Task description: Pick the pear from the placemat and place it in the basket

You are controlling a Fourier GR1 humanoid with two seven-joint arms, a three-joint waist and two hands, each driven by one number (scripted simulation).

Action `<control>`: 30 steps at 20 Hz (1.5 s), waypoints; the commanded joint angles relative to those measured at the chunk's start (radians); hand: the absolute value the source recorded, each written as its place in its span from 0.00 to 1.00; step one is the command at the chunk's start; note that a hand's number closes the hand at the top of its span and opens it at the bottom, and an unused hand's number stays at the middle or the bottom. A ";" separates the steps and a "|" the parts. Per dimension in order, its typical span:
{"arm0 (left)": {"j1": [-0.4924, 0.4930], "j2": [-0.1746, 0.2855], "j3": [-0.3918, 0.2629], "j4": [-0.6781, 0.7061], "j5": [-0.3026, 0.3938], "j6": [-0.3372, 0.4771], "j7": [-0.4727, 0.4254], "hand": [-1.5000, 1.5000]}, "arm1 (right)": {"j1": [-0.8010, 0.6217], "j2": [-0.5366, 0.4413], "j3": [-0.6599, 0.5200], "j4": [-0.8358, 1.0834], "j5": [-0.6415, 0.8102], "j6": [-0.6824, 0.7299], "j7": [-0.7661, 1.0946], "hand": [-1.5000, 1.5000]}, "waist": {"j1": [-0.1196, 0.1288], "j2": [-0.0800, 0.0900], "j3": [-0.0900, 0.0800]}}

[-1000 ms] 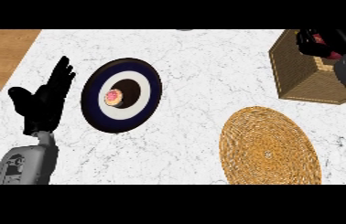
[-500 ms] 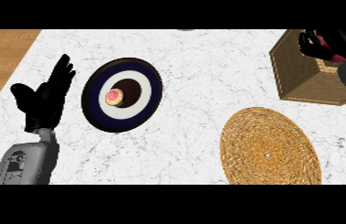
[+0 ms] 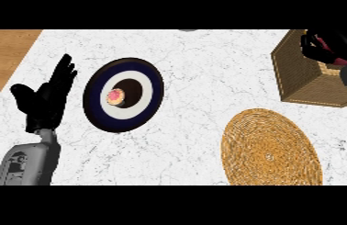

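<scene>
Though gone from the round woven placemat [image 3: 271,148], probably sits hidden inside the right hand [image 3: 324,47], curled over the brown basket [image 3: 305,75] at the view's upper right, with just a reddish sliver, likely the pear [image 3: 331,44], showing between the black fingers. Cannot make out its long axis. Hangs above the basket's open top, toward the far rim, so seemingly calls only for lowering straight down and uncurling. Leaves no part for the left hand [image 3: 46,100], spread and resting fingers-up at the left edge, holding nothing, just beside a dark ringed plate [image 3: 102,114] bearing a small pink-topped cake [image 3: 115,96].
</scene>
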 commanded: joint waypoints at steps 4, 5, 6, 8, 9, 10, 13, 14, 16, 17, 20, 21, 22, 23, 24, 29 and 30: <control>0.022 -0.001 -0.001 0.010 0.006 -0.017 -0.033 0.50 | 0.030 0.033 0.008 0.071 0.014 0.070 0.050 1.00 | -0.001 0.022 0.024; -0.017 -0.008 -0.011 -0.001 -0.003 -0.001 0.006 0.50 | 0.036 0.025 0.006 0.075 0.014 0.063 0.065 1.00 | -0.006 0.022 0.025; 0.011 0.005 -0.002 -0.003 0.002 -0.013 -0.009 0.50 | 0.027 -0.003 0.013 0.087 0.022 0.093 0.074 1.00 | 0.005 0.025 0.025; 0.018 -0.012 -0.015 0.006 -0.015 0.001 -0.029 0.50 | 0.046 0.042 0.026 0.092 0.037 0.059 0.145 1.00 | -0.001 0.023 0.024; 0.029 0.000 -0.011 -0.014 -0.004 -0.012 -0.003 0.50 | 0.043 0.009 0.021 0.094 0.033 0.081 0.123 1.00 | 0.007 0.023 0.025; 0.001 0.011 0.003 0.000 0.004 -0.015 -0.002 0.50 | 0.043 0.019 0.021 0.100 0.034 0.084 0.154 1.00 | 0.001 0.024 0.025; 0.025 -0.029 -0.025 -0.013 -0.019 0.017 -0.007 0.50 | -0.002 0.012 -0.023 0.080 -0.012 0.115 0.152 0.00 | -0.001 0.020 0.025; -0.013 -0.020 -0.023 -0.010 -0.029 0.024 0.002 0.50 | 0.030 0.002 -0.061 0.068 -0.050 0.073 0.105 0.00 | -0.007 0.024 0.026; 0.017 -0.021 -0.018 -0.012 -0.025 0.022 -0.017 0.50 | 0.011 -0.024 -0.116 0.055 -0.109 0.130 0.032 0.00 | -0.012 0.019 0.026; 0.043 -0.003 0.000 -0.026 -0.014 0.010 -0.020 0.50 | 0.034 0.022 -0.147 0.053 -0.142 0.093 0.056 0.00 | -0.010 0.015 0.026; 0.031 -0.030 -0.008 0.012 -0.027 0.036 -0.031 0.50 | 0.002 -0.007 -0.210 0.040 -0.209 0.166 0.016 0.00 | -0.021 0.014 0.025; 0.013 -0.019 -0.001 0.029 -0.010 0.013 -0.026 0.50 | -0.007 0.007 -0.225 0.042 -0.223 0.160 0.039 0.00 | -0.014 0.018 0.025; 0.049 -0.021 -0.010 -0.020 -0.006 0.006 -0.022 0.50 | -0.013 -0.006 -0.257 0.040 -0.257 0.185 0.036 0.00 | -0.013 0.012 0.025; 0.034 -0.008 0.000 0.003 -0.017 0.014 -0.015 0.50 | -0.011 -0.018 -0.291 0.030 -0.293 0.199 0.006 0.00 | -0.023 0.011 0.025; 0.045 -0.014 -0.001 -0.009 -0.011 0.011 -0.023 0.50 | -0.006 -0.058 -0.308 0.039 -0.311 0.244 0.009 0.00 | -0.028 0.009 0.025; 0.014 0.001 0.010 -0.022 0.004 0.003 0.012 0.50 | -0.005 -0.134 -0.408 0.060 -0.411 0.316 0.075 0.00 | -0.014 0.016 0.026; 0.023 -0.006 0.021 0.026 0.002 0.007 -0.042 0.50 | -0.021 -0.161 -0.415 0.052 -0.421 0.384 0.070 0.00 | -0.027 0.013 0.024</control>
